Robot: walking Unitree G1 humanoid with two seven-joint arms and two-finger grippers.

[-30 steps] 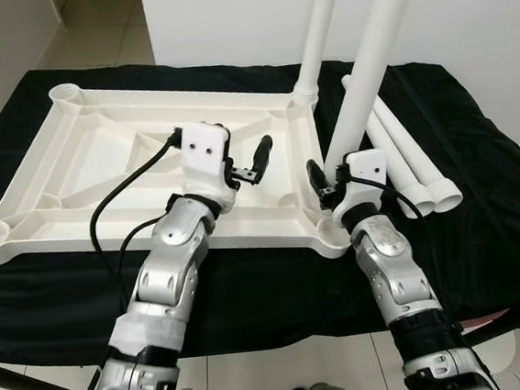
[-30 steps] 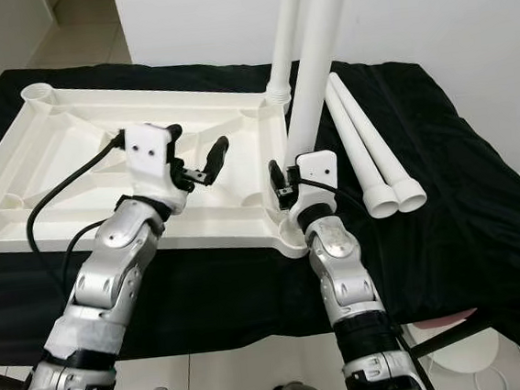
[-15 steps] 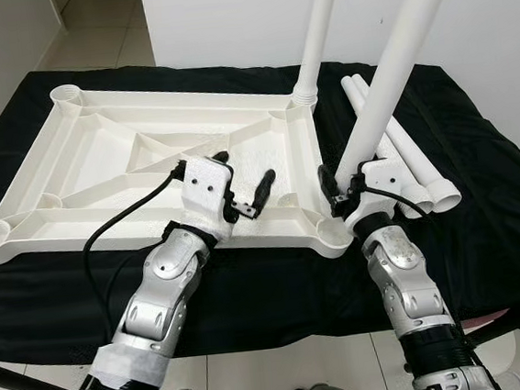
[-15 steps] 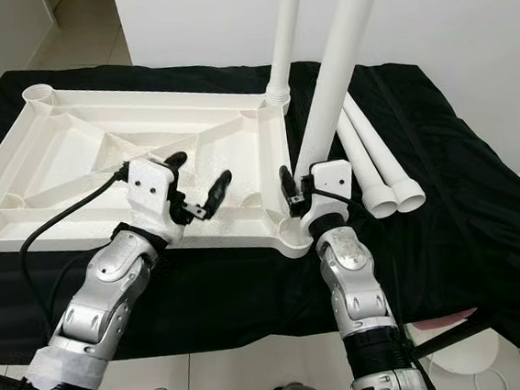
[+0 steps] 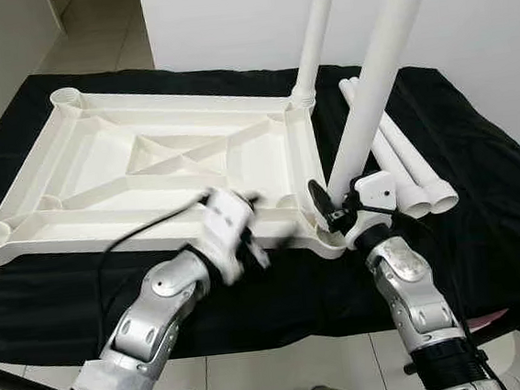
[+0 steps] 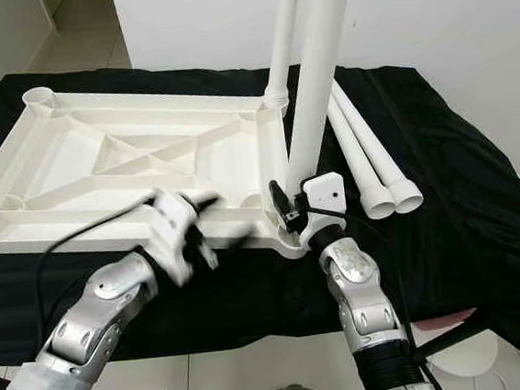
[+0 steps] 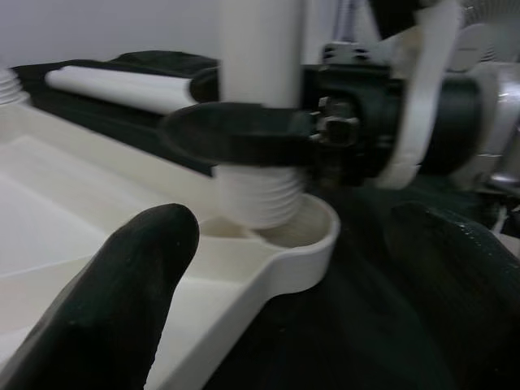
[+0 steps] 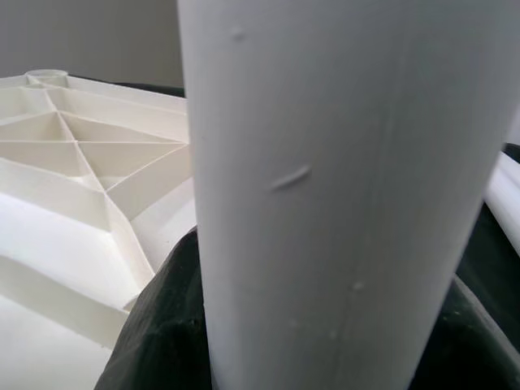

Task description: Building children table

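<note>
- Upturned white tabletop (image 5: 103, 187) lay underside-up on a black cloth (image 5: 483, 219), ribs and corner sockets showing.
- Stood one leg already upright in the far right corner (image 5: 304, 97); lay two spare legs (image 5: 405, 167) on the cloth just beside the tabletop's right edge.
- Clamped around the lower part of a fourth leg (image 5: 374, 83) by the right gripper (image 5: 335, 213), fingers closed on the tube, threaded end poised at the near right corner socket (image 7: 301, 231).
- Seen in the left wrist view: threads (image 7: 260, 199) sat just above the socket mouth, leg seemingly leaning a little rather than plumb.
- Blurred in motion near the tabletop's front edge, the left gripper (image 5: 246, 238); fingers (image 7: 106, 301) spread apart, holding nothing.
- Judged best: straighten the leg to match the standing one before turning, so threads catch squarely and do not cross.
- Advised a firm low grip, light downward pressure, and short twists with regrasps.
- Advised pressing the left gripper on the tabletop rim near the socket to stop it sliding on the cloth.
</note>
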